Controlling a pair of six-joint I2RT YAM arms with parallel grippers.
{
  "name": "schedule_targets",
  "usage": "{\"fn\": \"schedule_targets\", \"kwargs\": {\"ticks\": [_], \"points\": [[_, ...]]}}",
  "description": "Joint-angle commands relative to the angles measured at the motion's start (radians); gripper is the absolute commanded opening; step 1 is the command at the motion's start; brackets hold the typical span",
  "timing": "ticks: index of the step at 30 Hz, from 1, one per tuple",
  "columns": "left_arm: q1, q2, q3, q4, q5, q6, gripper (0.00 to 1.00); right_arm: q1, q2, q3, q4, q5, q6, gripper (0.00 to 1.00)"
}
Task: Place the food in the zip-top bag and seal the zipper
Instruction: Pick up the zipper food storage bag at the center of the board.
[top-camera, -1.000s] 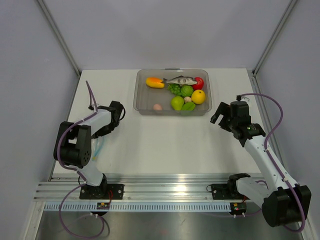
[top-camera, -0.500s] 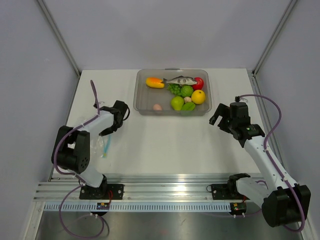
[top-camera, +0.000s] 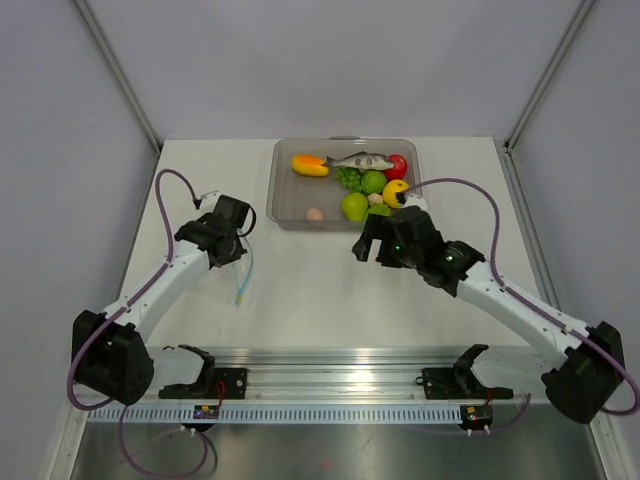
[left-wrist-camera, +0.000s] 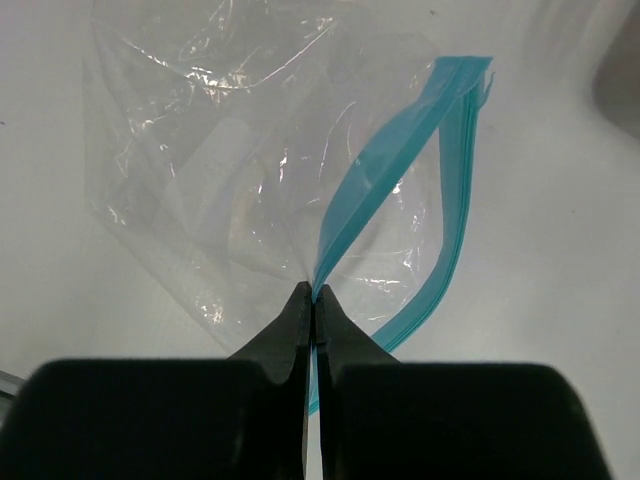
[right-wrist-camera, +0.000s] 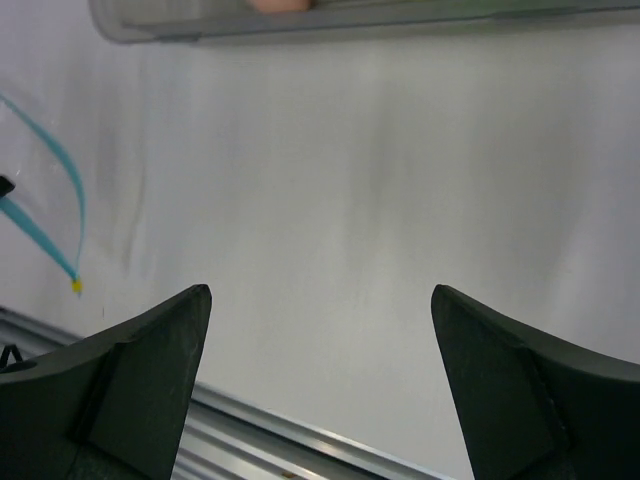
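A white tabletop (top-camera: 320, 300) sits inside grey walls, with a clear tray (top-camera: 275, 212) at its far middle. All the food (top-camera: 355, 206) lies in that tray: green fruits, a yellow one, a red one, an orange piece, a fish and a pinkish egg. None of it is in the bag (left-wrist-camera: 220, 170).

The bag is well apart from the tray, on the left side of the tabletop. The left arm (top-camera: 170, 275) has its jaws closed on one side of the blue zipper (left-wrist-camera: 385, 175). In the left wrist view the pinched strip rises away from the other strip, so the mouth is parted and the zipper is unsealed. The clear plastic is crumpled and spread out beyond the jaws. I cannot tell how much of it rests on the tabletop.

The right arm (top-camera: 480, 285) reaches toward the middle, just in front of the tray. Its jaws are wide open and hold nothing.

By my reading the task is at its start: the bag is gripped and being opened. Every piece of food is yet to be moved, and the sealing comes after that.
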Motion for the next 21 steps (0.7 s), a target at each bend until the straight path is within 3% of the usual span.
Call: {"fn": "schedule_targets", "kwargs": {"ticks": [1,5,13,21], "points": [[-0.012,-0.033,0.016,0.028,0.146,0.029,0.0,0.199,0.139,0.122,0.094,0.09,0.086,0.99],[-0.03,-0.069,0.006,0.034,0.195,0.028,0.0,0.324,0.268,0.185,0.236,0.052,0.095,0.99],[-0.035,-0.158,-0.036,0.065,0.319,0.01,0.0,0.406,0.458,0.272,0.369,-0.044,0.133,0.92],[-0.035,-0.195,-0.034,0.055,0.368,0.023,0.0,0.435,0.612,0.355,0.424,-0.08,0.175,0.72]]}}
